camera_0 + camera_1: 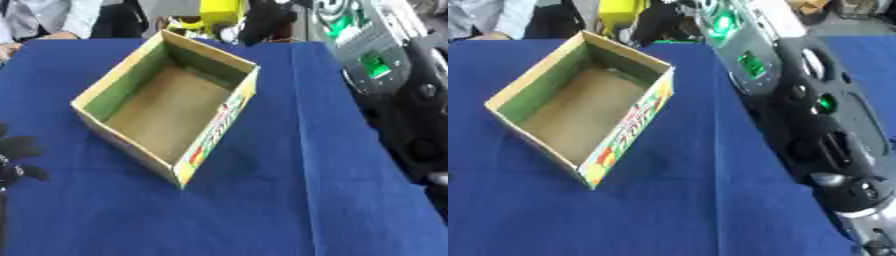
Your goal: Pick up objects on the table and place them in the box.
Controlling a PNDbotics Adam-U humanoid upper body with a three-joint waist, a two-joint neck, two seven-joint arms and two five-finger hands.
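Note:
An open cardboard box (96,95) with a printed front side stands askew on the blue tablecloth (289,200), left of centre. Its brown floor is bare, and I see no loose object on the cloth. My left hand (19,159) shows at the left edge, below and left of the box and apart from it, with black fingers spread and holding nothing. My right arm (815,115), black and silver with green lights, runs down the right side of the right eye view. It leaves the picture at the lower right, and its hand shows near the top.
Yellow and dark things (219,12) crowd the far edge of the table behind the box. The right arm covers the table's right edge. Blue cloth stretches in front of the box and to its right.

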